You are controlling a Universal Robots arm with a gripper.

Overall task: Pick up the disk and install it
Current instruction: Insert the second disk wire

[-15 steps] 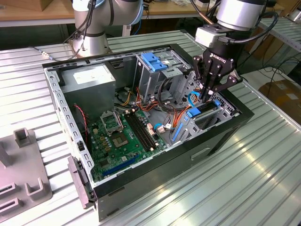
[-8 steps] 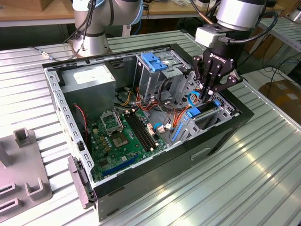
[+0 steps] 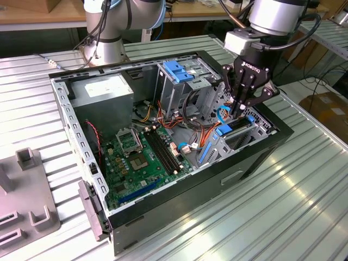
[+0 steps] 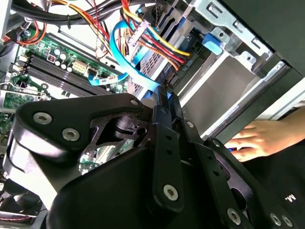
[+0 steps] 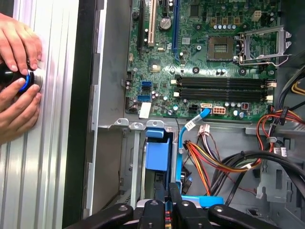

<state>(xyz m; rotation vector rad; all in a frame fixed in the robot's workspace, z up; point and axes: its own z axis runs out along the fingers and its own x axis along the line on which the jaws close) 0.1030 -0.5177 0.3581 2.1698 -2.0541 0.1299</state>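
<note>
Black gripper (image 4: pixel 164 102) close up, jaws drawn nearly together, the blue cable between them; poised over the blue-railed disk (image 5: pixel 157 155) in the drive bay. Disk (image 3: pixel 232 132) lodged at the open computer case's (image 3: pixel 255 157) front corner, below the gripper (image 3: pixel 239 106). Green motherboard (image 5: pixel 209 62) beyond. Person's hands (image 5: pixel 16 71) resting on the ribbed worktop (image 5: pixel 47 143) beside the case.

arm (image 3: pixel 272 16): reaches down from above, wrist about vertical | gripper (image 3: pixel 237 104): black, pointing down, fingers (image 4: pixel 164 102) drawn close together, the blue cable between the tips | person's hands (image 5: pixel 16 71): both cupped together, fingers curled
</note>
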